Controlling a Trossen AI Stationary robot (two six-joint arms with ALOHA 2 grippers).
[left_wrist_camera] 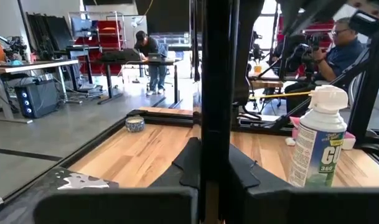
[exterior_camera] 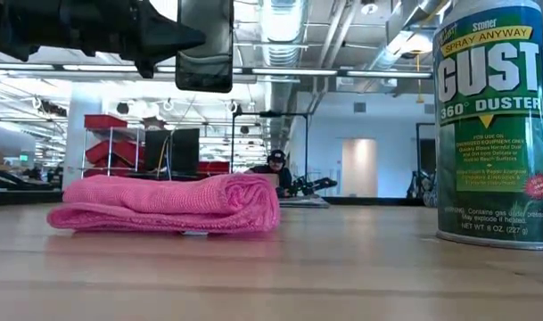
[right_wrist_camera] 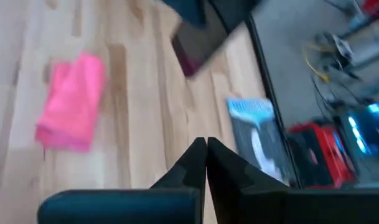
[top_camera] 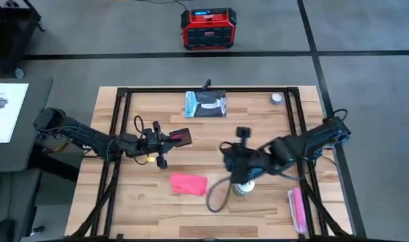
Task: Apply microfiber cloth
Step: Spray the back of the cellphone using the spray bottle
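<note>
Both arms over the mid-counter; the cloth lies free near the front edge.

The left end effector (top_camera: 169,140) is clamped on a dark phone (top_camera: 180,136), held on edge above the counter (top_camera: 258,202), left of centre. The right end effector (right_wrist_camera: 206,144) has its fingers pressed together, empty, hovering just right of centre, close by a spray can (top_camera: 242,187) that stands upright on the boards. The cloth (top_camera: 189,183), folded and pink, rests flat between centre and the front edge, touching neither arm, apart from the can. A blue-and-black packet (top_camera: 206,104) lies at the back edge's middle, a small round tin (top_camera: 277,98) towards the back right corner, a narrow pink oblong (top_camera: 297,209) along the right edge near the front. The front left corner is bare wood. No container shows any contents.
</note>
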